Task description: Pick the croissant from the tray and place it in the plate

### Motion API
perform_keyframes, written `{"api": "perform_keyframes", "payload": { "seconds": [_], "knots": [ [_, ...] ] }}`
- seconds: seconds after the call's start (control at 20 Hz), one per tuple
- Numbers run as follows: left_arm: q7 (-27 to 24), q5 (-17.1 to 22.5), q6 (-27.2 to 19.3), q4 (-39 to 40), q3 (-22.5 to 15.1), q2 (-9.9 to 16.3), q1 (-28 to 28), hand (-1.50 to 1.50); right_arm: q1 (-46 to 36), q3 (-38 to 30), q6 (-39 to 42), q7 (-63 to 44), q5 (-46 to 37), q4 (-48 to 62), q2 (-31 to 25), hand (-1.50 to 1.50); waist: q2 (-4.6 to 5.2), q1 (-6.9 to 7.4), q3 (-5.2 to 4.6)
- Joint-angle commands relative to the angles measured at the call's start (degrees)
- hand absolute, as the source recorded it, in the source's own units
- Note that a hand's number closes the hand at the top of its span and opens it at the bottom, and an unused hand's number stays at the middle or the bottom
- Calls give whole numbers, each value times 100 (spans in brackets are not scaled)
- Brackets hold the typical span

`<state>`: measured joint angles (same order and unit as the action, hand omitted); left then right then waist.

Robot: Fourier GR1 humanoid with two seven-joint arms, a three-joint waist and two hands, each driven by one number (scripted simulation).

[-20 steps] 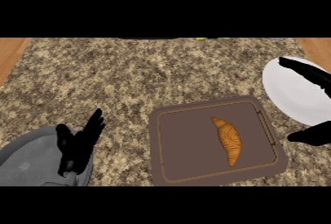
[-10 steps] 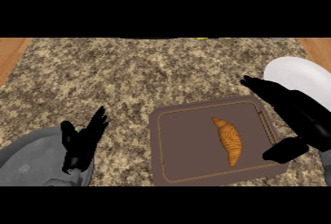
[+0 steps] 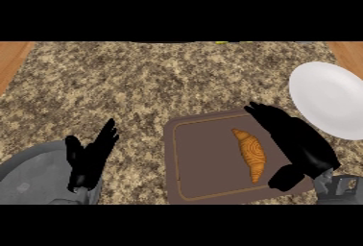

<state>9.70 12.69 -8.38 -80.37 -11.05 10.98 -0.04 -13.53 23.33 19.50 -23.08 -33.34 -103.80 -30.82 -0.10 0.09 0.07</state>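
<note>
A golden-brown croissant (image 3: 250,154) lies lengthwise on the right half of a brown tray (image 3: 205,163) at the counter's front. My right hand (image 3: 297,144) hovers over the tray's right edge just beside the croissant, fingers straight and pointing up-left, thumb hanging low near the croissant's lower tip; it holds nothing. A white plate (image 3: 330,100) sits at the right edge of the counter, past the tray. My left hand (image 3: 89,158) rests open at the lower left, fingers up.
The speckled stone counter (image 3: 142,91) spreads beyond the tray, with wooden strips (image 3: 13,57) at the far left and right. A small yellow-green thing (image 3: 221,43) peeks in at the back edge.
My right hand has swung left from over the plate to the tray's right edge beside the croissant, uncovering the plate. The left hand has barely shifted.
</note>
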Motion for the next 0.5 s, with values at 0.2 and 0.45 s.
{"api": "perform_keyframes", "payload": {
  "seconds": [0.2,0.45],
  "knots": [
    [253,-321,-144,-122,73,-336,-46,0,325,-134,228,415,-654,203,579,-150,6,-3,-7],
    [328,-262,156,-178,299,-197,-35,0,543,7,-69,485,-1389,416,814,-150,6,-6,-7]
  ]
}}
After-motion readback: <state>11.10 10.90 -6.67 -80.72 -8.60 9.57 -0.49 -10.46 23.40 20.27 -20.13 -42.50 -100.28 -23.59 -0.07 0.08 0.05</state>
